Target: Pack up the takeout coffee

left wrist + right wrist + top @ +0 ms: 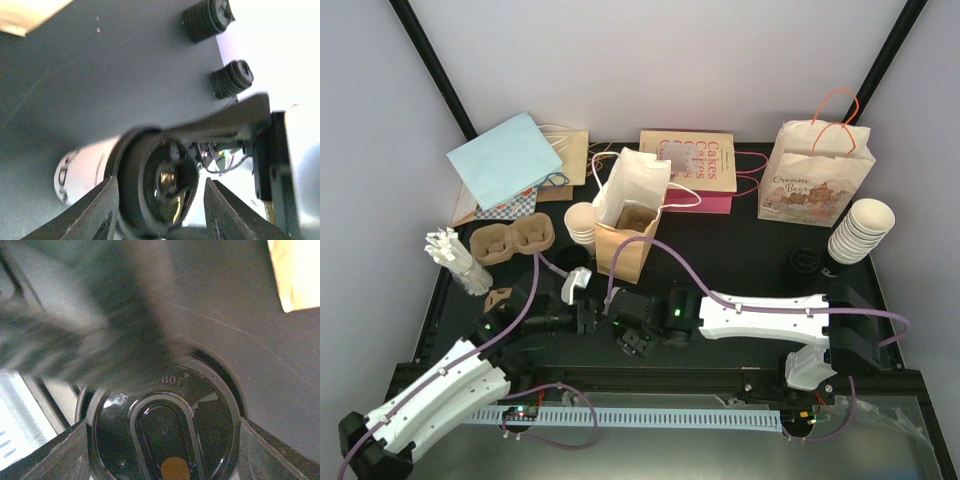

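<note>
The takeout coffee is a cream-white cup capped with a black lid, lying tilted just above the black table. In the top view its pale body is hidden where both arms meet. My right gripper is shut on the lid, one finger against each side of the rim. My left gripper straddles the lid end, its jaws open, with a gap at the right finger. The top view puts the left gripper beside the right gripper. A blurred dark shape covers the upper left of the right wrist view.
An open kraft bag with white lining stands just behind the grippers. A brown pulp carrier lies to the left. Cup stacks stand at the right and beside the bag. Black lids sit right of centre. Paper bags line the back.
</note>
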Motion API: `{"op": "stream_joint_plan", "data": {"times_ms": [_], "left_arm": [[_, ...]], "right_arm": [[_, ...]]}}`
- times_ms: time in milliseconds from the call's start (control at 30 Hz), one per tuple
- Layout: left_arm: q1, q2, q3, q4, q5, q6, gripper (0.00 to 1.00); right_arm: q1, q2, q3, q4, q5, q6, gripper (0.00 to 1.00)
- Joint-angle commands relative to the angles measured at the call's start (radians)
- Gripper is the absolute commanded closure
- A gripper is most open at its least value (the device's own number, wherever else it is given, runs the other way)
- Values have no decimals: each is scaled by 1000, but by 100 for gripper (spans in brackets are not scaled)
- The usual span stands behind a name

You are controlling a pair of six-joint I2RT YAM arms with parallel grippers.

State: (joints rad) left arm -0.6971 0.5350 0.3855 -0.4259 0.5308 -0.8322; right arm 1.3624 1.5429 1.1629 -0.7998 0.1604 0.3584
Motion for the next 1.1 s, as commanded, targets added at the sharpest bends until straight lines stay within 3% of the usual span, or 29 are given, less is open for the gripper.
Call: {"op": "stream_joint_plan", "data": {"times_ms": [0, 133, 267, 533, 1067], "left_arm": [[43, 13, 34, -8, -4, 35, 52], [44, 108, 20, 41, 80, 60, 56], [42, 183, 32, -3, 76, 96, 61], [45, 103, -15, -51, 41, 106, 61], [43, 154, -164, -13, 34, 40, 68]], "right_arm": [[82, 108, -102, -82, -190, -75, 36], [93, 120, -110, -80, -173, -85, 36], [93, 125, -111, -78, -162, -83, 36], [93, 132, -108, -84, -158, -86, 36], [93, 144, -98, -97, -160, -86, 36]]}}
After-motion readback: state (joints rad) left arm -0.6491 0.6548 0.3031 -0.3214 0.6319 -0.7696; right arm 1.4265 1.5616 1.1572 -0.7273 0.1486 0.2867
